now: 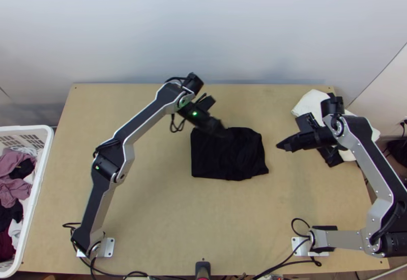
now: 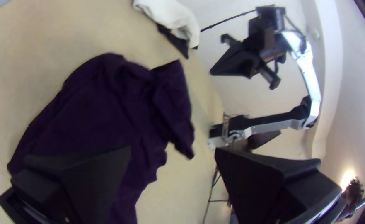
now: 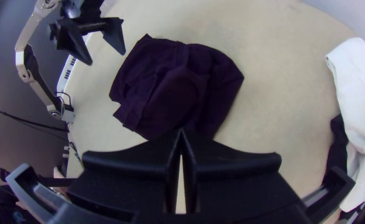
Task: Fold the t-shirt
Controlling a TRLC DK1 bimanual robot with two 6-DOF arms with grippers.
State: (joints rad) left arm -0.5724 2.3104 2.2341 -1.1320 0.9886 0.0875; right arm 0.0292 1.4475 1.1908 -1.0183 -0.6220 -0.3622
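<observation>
Here's the wooden table point(image 1: 152, 219), and mid-board the dark t-shirt point(image 1: 224, 160) lies rumpled, likely central for reach from both sides! Left gripper point(image 2: 172, 150) hangs over it, spread, presumably for grasping; right gripper point(image 3: 181, 132), tips pressed together, hangs clear.

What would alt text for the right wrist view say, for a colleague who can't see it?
A dark t-shirt lies creased and partly folded on the light wooden table, with the right gripper, its fingertips together, in the foreground. The left gripper is empty and open beyond the shirt; white cloth lies near the table's edge.
</observation>
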